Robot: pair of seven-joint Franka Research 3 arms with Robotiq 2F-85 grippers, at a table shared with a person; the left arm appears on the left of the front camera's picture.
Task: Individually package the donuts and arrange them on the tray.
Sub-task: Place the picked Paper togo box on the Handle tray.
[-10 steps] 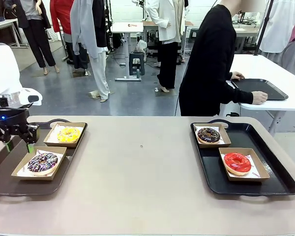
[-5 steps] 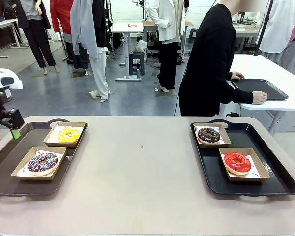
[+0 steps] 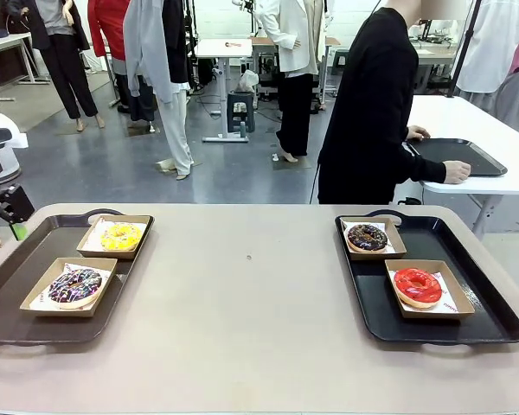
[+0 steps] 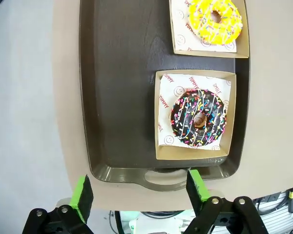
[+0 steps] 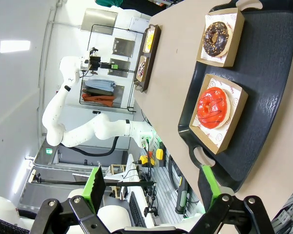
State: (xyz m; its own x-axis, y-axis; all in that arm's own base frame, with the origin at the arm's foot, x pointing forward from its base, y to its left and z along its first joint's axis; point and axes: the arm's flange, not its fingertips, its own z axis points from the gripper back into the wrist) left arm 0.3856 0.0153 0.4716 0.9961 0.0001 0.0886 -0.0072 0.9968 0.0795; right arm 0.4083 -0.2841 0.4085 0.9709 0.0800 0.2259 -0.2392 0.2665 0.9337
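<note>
Four donuts lie in open brown cardboard boxes on two dark trays. On the left tray [image 3: 17,322] are the yellow donut [image 3: 121,235] and the white-purple sprinkled donut [image 3: 74,285]. The right tray [image 3: 493,322] carries the chocolate donut [image 3: 368,237] and the red donut [image 3: 417,284]. My left gripper [image 3: 13,226] hangs at the picture's left edge, high above the left tray's near handle. From the left wrist, my left gripper [image 4: 139,190] is open and empty high above the tray's handle, with the sprinkled donut [image 4: 198,118] and yellow donut [image 4: 214,20] below. My right gripper [image 5: 152,183] is open and empty, well off the red donut [image 5: 212,107] and chocolate donut [image 5: 218,35].
A person in black [image 3: 372,104] stands at the far side, turned away, both hands on another black tray [image 3: 458,156] on a white table. The wide tan tabletop [image 3: 251,294] lies bare between the two trays.
My left arm has risen and drawn back leftwards over the left tray to the picture's edge. Donuts, boxes and trays have not moved.
</note>
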